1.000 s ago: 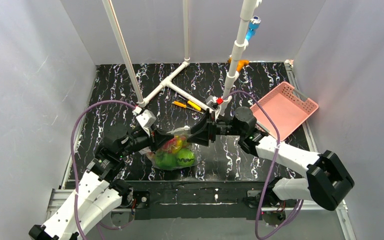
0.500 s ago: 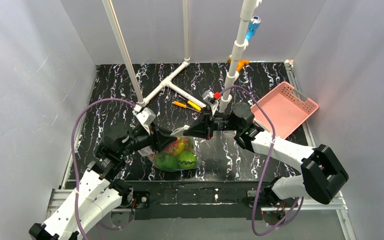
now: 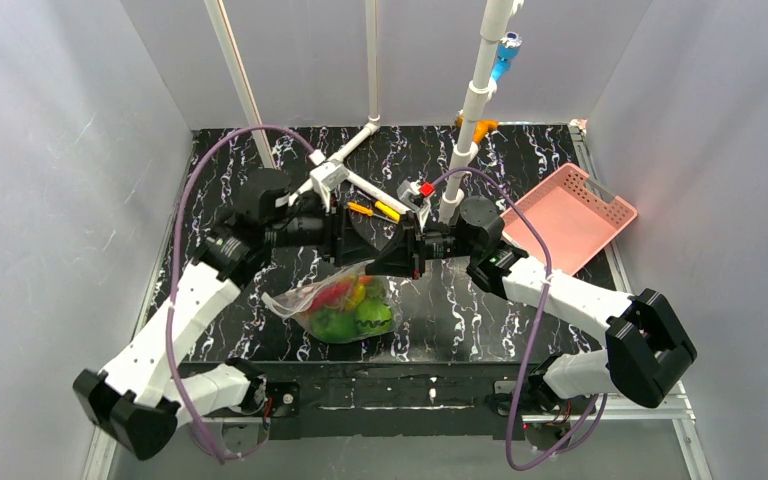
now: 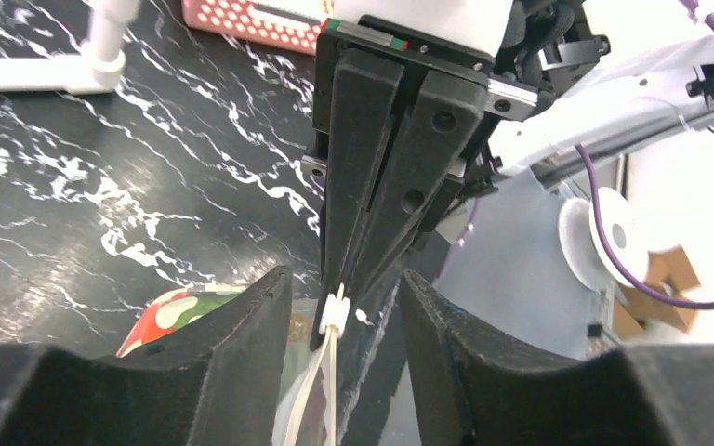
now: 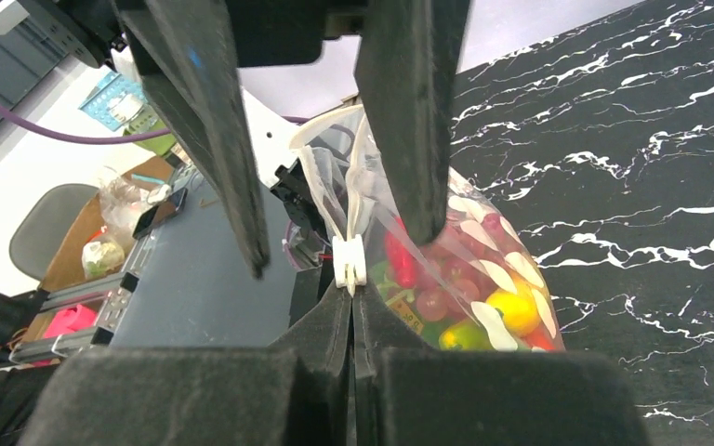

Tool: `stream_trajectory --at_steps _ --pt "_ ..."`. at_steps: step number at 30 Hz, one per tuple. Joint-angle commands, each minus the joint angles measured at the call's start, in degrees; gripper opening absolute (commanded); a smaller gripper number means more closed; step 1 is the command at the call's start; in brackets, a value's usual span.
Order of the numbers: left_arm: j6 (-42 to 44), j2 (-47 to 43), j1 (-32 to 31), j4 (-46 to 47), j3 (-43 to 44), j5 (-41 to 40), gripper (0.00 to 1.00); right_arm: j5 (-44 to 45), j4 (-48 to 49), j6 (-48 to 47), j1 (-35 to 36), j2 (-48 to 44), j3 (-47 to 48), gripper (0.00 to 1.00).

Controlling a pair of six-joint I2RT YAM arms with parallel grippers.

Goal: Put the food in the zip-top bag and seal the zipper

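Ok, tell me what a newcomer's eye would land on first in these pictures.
The two grippers meet nose to nose mid-table. The right gripper is shut on the zipper at its white slider, and the open left gripper straddles the same spot. Just below them sits the dotted zip-top bag, bulging with bright toy food. A pink basket lies at the table's right edge.

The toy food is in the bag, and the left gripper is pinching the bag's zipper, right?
No: the right gripper is shut on the zipper, as the right wrist view shows; the left gripper is open around it. The food is in the zip-top bag.
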Motion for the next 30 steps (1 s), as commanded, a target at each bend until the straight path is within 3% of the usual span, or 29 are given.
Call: stream_trajectory --at_steps 1,7,13,24,27,30 --pt "4.5 4.17 0.0 -10.07 4.38 8.67 0.44 -1.85 -0.3 -0.49 0.15 -0.73 3.09 0.01" --pt "4.31 3.12 0.0 -8.15 2.23 12.08 0.5 -1.14 -0.87 -0.49 0.15 -0.78 3.02 0.01" --pt "5.36 2.43 0.01 -8.44 0.7 11.36 0.32 -0.92 -0.87 -0.55 0.15 -0.99 2.99 0.01" --pt "5.31 3.49 0.0 -6.56 1.03 7.61 0.11 1.82 -1.92 -2.47 0.14 -2.58 1.81 0.01" --pt "6.32 3.24 0.0 -7.5 0.53 7.21 0.0 4.53 -0.16 -1.32 0.15 -3.37 0.34 0.01" --pt "7.58 2.25 0.02 -8.28 -0.66 6.34 0.0 6.83 6.05 3.71 0.11 -3.05 -1.96 0.01"
